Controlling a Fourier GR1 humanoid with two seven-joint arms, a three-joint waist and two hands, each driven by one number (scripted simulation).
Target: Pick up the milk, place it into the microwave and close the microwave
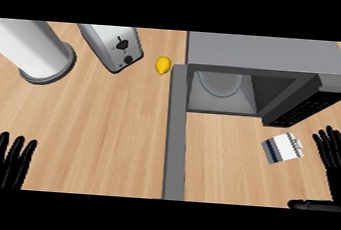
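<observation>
Open microwave [266, 56] on the wooden bench [92, 121], milk [284, 149] waiting out front.
The door [176, 137] swings wide toward the near edge; a white cylinder [32, 47] and toaster [113, 45] stand far left. The left hand [3, 163] rests open at the lower edge; the right hand [338, 161], fingers straight and released, is just beside the milk, apart from it. The milk sits on the bench before the control panel [307, 104]: probably light, stiff-sided yet crushable, best taken across its flat sides.

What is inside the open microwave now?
Only a round turntable shows inside the microwave; the milk lies outside on the counter. The microwave's top hides the rear of its inside.
</observation>
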